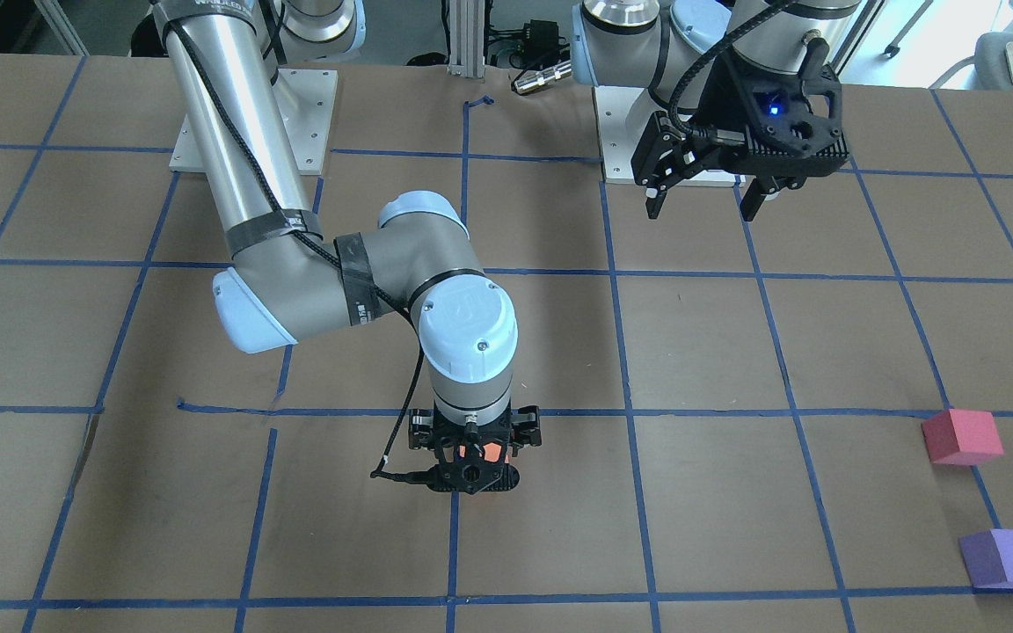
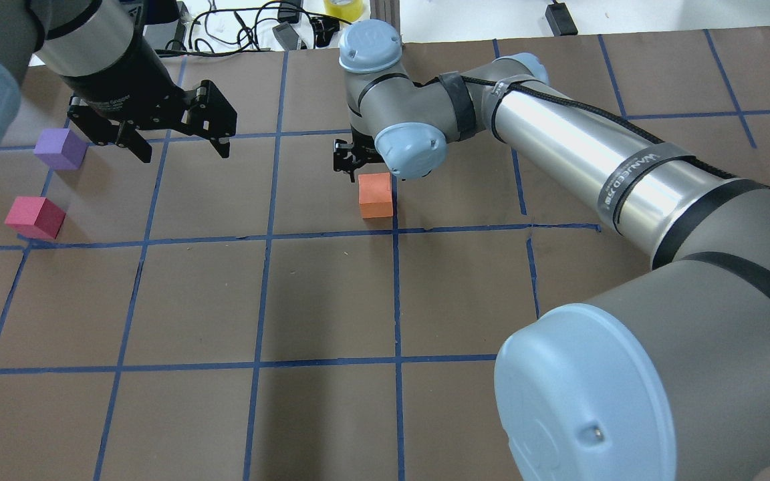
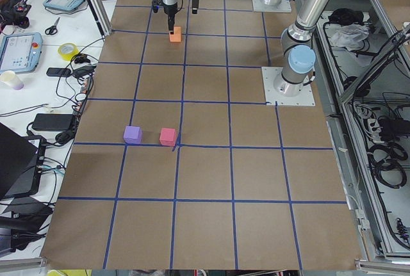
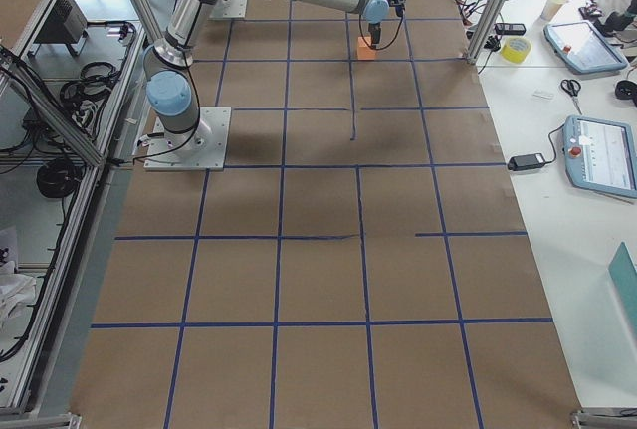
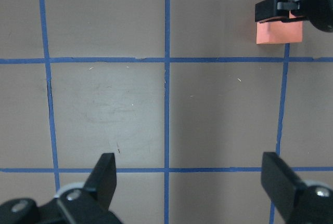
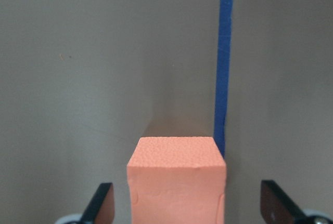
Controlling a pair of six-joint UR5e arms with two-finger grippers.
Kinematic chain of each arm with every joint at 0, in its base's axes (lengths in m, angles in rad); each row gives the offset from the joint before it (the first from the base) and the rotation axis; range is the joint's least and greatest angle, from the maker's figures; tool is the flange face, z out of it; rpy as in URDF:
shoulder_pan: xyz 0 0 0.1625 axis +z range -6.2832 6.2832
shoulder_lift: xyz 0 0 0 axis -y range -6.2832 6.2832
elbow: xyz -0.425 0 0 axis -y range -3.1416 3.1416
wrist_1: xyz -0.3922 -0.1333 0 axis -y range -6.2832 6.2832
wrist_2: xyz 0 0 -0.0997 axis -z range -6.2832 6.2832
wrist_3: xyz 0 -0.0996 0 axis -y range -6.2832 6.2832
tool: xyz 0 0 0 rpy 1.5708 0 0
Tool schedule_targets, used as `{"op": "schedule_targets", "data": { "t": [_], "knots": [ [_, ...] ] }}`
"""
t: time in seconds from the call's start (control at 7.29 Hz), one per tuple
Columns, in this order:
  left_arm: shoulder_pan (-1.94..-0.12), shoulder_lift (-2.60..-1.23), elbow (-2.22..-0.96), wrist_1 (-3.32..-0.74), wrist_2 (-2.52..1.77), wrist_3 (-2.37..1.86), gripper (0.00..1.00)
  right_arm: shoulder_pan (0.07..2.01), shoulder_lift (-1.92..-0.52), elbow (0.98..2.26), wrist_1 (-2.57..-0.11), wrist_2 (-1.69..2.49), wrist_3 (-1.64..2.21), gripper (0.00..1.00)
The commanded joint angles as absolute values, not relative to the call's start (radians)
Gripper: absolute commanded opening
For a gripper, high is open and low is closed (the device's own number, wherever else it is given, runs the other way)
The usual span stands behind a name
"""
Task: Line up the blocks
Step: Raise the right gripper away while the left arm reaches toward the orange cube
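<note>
The orange block [image 2: 375, 194] sits on the table beside a blue tape line, near the middle. My right gripper [image 2: 363, 172] stands over it, open; in the right wrist view both fingers [image 6: 101, 203] stand well clear of the block's [image 6: 177, 182] sides. The pinkish red block [image 2: 35, 217] and the purple block [image 2: 60, 148] sit close together at the robot's far left; both also show in the front view, red [image 1: 962, 436] and purple [image 1: 1005, 558]. My left gripper [image 2: 178, 143] is open and empty above the table, right of the purple block.
Blue tape [image 2: 265, 237] marks a grid on the brown table. The right arm's long silver link [image 2: 585, 160] spans the table's right half. Cables and small devices [image 2: 278, 23] lie along the far edge. Two arm base plates [image 1: 251, 123] stand at the robot's side.
</note>
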State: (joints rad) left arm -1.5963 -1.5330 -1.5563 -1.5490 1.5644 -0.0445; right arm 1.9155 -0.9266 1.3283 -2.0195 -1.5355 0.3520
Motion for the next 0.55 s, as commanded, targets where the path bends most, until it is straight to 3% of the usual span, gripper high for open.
{"op": "schedule_targets", "data": {
  "t": [0.0,0.41],
  "knots": [
    [-1.592,-1.558,-1.555,-1.533,1.563,-0.043,1.0,1.765,-1.04,1.336,-1.857,-1.517,0.241,1.0],
    [-1.585,-1.739,-1.649,-1.278,1.562,-0.06,1.0,1.628,-1.242,1.379,-1.602,-1.534,0.103,1.0]
  ]
}}
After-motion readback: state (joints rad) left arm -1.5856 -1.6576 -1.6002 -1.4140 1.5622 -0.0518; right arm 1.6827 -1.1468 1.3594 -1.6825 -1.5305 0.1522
